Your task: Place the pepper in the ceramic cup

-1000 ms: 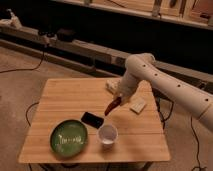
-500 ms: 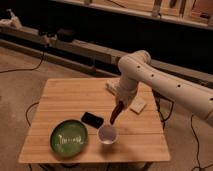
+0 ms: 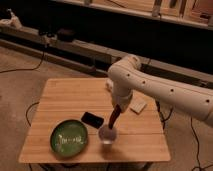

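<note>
The white ceramic cup (image 3: 107,135) stands on the wooden table (image 3: 65,100) near its front edge, right of the green plate. My gripper (image 3: 116,111) hangs from the white arm directly above the cup and is shut on the dark red pepper (image 3: 113,119). The pepper points down, its tapered tip just above or at the cup's rim. The arm reaches in from the right.
A green round plate (image 3: 69,138) sits at the front left of the table. A flat black phone-like object (image 3: 92,119) lies between the plate and the cup. A pale square object (image 3: 137,105) lies near the right edge. Cables run on the floor to the left.
The arm has moved a little, carrying the pepper from near the cup to just above the cup.
</note>
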Available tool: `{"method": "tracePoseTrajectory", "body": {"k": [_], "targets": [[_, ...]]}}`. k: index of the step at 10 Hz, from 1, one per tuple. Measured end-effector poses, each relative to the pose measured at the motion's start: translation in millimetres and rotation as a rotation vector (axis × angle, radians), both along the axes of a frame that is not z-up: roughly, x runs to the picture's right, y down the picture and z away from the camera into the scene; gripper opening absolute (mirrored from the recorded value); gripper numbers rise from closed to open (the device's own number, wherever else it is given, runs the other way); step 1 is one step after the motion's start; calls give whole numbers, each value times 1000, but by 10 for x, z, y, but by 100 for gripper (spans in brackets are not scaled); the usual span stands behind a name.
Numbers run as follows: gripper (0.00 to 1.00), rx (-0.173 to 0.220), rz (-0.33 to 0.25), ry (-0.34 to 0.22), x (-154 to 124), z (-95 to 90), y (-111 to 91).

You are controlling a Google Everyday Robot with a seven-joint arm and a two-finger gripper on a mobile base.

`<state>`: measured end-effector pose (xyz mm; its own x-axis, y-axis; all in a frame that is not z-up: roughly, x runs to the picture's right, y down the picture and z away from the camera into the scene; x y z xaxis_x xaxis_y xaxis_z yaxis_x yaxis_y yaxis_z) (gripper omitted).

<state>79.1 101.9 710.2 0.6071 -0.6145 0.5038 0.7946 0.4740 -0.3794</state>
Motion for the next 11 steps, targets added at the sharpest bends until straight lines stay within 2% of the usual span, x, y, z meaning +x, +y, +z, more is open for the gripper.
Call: {"method": "tracePoseTrajectory", "body": {"k": [3,6,7,11], "targets": [[48,17,-9,20,-125,-14,58],[76,10,-9,23,-175,-33,113],[79,6,-6,23,-182,-39,124],[80,-6,-1,23,-191,-49,145]]}}
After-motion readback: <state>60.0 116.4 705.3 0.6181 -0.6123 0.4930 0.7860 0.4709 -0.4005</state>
